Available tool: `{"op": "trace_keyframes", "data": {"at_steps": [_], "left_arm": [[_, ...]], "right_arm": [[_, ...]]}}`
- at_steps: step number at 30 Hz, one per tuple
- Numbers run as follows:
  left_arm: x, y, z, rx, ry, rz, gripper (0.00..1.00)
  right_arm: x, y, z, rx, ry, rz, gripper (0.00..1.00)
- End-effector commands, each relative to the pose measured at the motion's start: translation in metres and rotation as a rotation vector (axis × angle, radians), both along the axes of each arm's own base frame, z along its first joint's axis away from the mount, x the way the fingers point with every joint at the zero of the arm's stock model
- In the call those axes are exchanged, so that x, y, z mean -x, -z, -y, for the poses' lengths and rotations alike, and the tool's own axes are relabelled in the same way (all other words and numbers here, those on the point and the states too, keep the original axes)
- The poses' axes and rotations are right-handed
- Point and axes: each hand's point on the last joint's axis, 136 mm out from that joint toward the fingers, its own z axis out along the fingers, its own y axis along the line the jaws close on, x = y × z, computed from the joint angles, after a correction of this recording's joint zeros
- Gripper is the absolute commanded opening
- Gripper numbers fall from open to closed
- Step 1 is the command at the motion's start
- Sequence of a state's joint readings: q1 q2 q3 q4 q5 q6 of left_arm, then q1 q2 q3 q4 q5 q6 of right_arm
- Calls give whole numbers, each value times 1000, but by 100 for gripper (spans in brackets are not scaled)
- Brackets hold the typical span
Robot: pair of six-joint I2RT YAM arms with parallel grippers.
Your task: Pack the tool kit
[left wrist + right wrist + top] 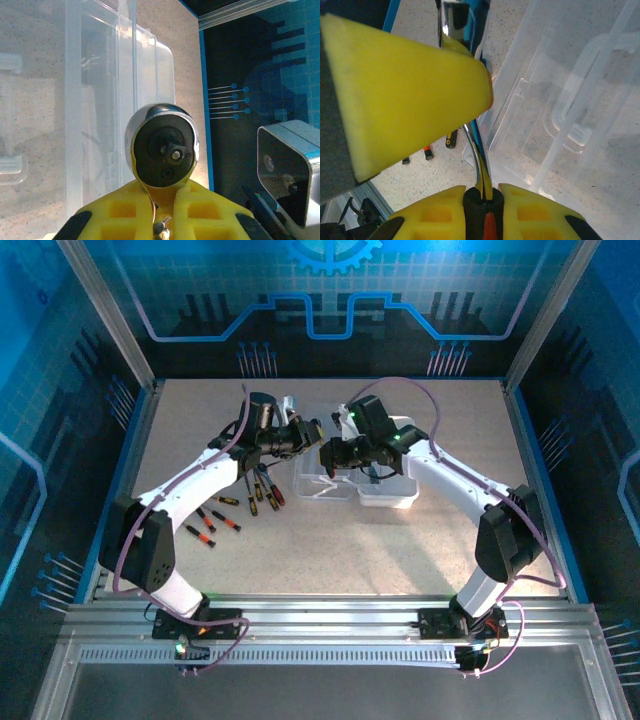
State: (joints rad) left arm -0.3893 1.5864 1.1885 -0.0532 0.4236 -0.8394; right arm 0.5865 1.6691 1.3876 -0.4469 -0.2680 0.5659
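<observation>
The silver ratchet wrench [162,147] hangs above the table between both grippers, over the left end of the clear plastic case [388,492]. My left gripper [162,189] is shut on the wrench's neck, and the round head stands up above its yellow fingers. My right gripper [484,194] is shut on the wrench's black and red handle [484,210]. The chrome shaft [479,150] runs up to the left gripper's yellow finger [410,90]. From above, the left gripper [308,430] and right gripper [333,453] meet nose to nose. The open case [570,100] lies below.
Several small red and yellow-handled screwdrivers [240,502] lie scattered on the table left of the case, under the left arm. Three of their ends [427,152] appear beneath the wrench. The blue back wall [250,75] stands close beyond the case [100,75].
</observation>
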Motion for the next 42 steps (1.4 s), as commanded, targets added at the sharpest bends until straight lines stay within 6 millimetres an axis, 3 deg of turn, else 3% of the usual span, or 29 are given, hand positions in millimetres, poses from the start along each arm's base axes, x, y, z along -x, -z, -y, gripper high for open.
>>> {"op": "trace_keyframes", "data": {"at_steps": [1, 3, 5, 8, 13, 17, 20, 24, 31, 42], "left_arm": [[3, -29, 6, 40, 32, 47, 36], [0, -32, -4, 29, 12, 50, 60], [-6, -37, -22, 34, -33, 57, 77], [-12, -40, -55, 29, -122, 62, 92], [-19, 9, -111, -45, -323, -142, 95], [-18, 42, -117, -10, -351, -258, 95], [-15, 52, -118, -8, -358, -279, 95], [-11, 56, -121, -25, -362, -286, 95], [-4, 62, -123, -45, -363, -317, 95], [2, 61, -123, -36, -382, -337, 95]], "right_arm": [[-12, -15, 11, -8, 46, 39, 7], [-11, -18, 15, -7, 55, 44, 6], [-10, -22, 26, -4, 77, 56, 6], [-9, -32, 48, 3, 96, 77, 6], [-14, -40, 123, 67, 222, 94, 6], [-21, -21, 184, 71, 368, 42, 6], [-26, -1, 205, 107, 412, 13, 6], [-35, 29, 214, 122, 417, -52, 6], [-54, 79, 201, 102, 379, -157, 7], [-61, 120, 168, 34, 272, -266, 8]]}}
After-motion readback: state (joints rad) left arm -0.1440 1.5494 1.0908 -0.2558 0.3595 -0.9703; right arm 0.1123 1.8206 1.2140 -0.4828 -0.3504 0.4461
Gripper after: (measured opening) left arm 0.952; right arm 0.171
